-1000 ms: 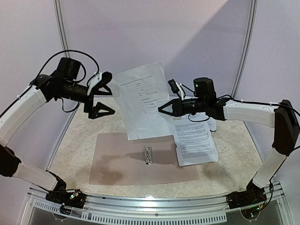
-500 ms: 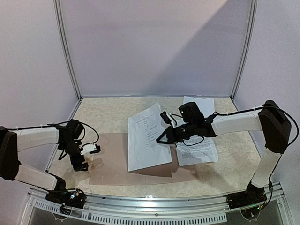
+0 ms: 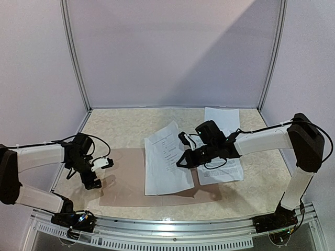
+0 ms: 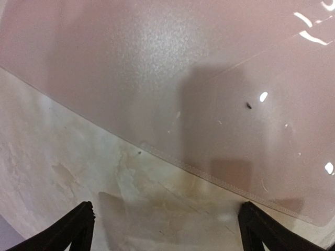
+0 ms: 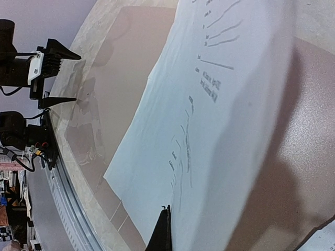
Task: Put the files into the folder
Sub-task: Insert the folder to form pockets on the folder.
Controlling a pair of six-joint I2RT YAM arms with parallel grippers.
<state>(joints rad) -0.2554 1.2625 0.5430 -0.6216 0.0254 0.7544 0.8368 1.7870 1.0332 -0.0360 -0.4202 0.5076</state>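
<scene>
Your right jaws, shut on the sheet (image 3: 165, 162), lowered it onto the folder (image 3: 128, 178), nearly in; left jaws wide open, empty.

White arm links (image 3: 39, 154), black joints (image 3: 308, 141), black cables (image 3: 102, 142)

Beige marbled tabletop (image 3: 120, 125), lilac walls (image 3: 172, 52)
</scene>
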